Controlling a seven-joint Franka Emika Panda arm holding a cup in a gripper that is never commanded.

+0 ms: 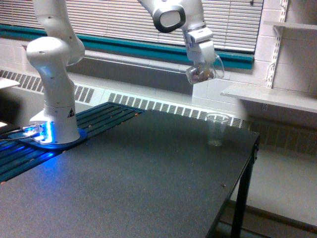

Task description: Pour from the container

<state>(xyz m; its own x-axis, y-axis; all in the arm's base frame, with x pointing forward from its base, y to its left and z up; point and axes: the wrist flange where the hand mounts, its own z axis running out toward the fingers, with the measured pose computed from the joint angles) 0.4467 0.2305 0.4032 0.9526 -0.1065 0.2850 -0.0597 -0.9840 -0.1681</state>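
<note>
The container [201, 74] is held in the air by the gripper [203, 63], fingers clenched on it from the side. Pinkish-brown bits are seen through its wall, and its handle loop sticks out toward the exterior view's right. It hangs high over the dark table [148, 183], above the tall clear cup [216, 129] and offset toward the exterior view's left of it, well apart vertically.

Risks judged from this pose:

- Misalignment. The container is not over the cup's mouth. If the tilt is started here, the bits would likely be dropped onto the table short of the cup.
- Drop height. With this much gap, light bits can be scattered or bounced off the rim, even with good lateral alignment.
- Small target. The cup mouth is narrow and the cup looks light and empty, so it could be tipped by a brush from the container or by a hard stream hitting one wall.
- Edge proximity. The cup stands near the table's far corner, so anything knocked or spilled could be lost over the side.
- Grip. How securely the container is seated between the fingers cannot be told. Slip during wrist rotation is possible.

Lower height and centring over the mouth are judged necessary before tilting.
</note>
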